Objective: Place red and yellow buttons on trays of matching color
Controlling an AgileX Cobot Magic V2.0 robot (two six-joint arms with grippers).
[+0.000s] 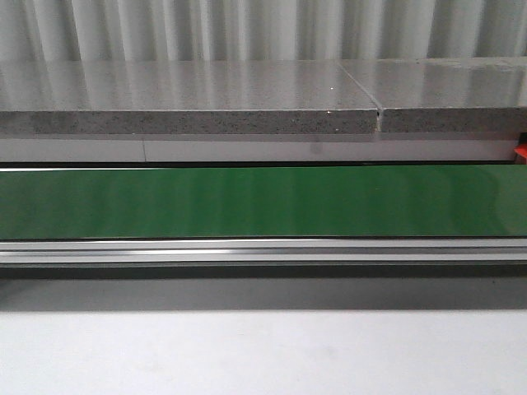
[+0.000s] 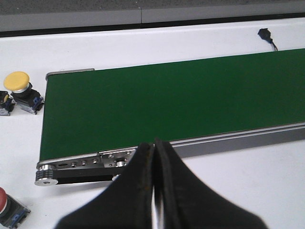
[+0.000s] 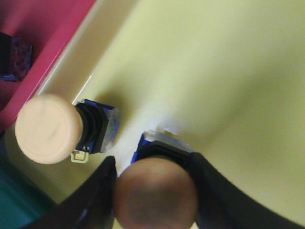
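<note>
a plain dark green belt (image 1: 263, 202) runs between silver rails (image 1: 263, 251) on a white table (image 1: 263, 354), backed by a speckled grey slab (image 1: 189, 122). beside the belt's end stands a button (image 2: 19, 88) with a yellow cap on a black body with blue trim, and another button (image 2: 9, 207) with a red cap. the left gripper (image 2: 155, 191) is black. inside a pale yellow tray (image 3: 228, 71) next to a red tray (image 3: 43, 28), a pale-capped button (image 3: 57, 128) lies beside a capped button (image 3: 157, 193) between the right gripper's (image 3: 155, 200) black fingers (image 3: 95, 200).
</note>
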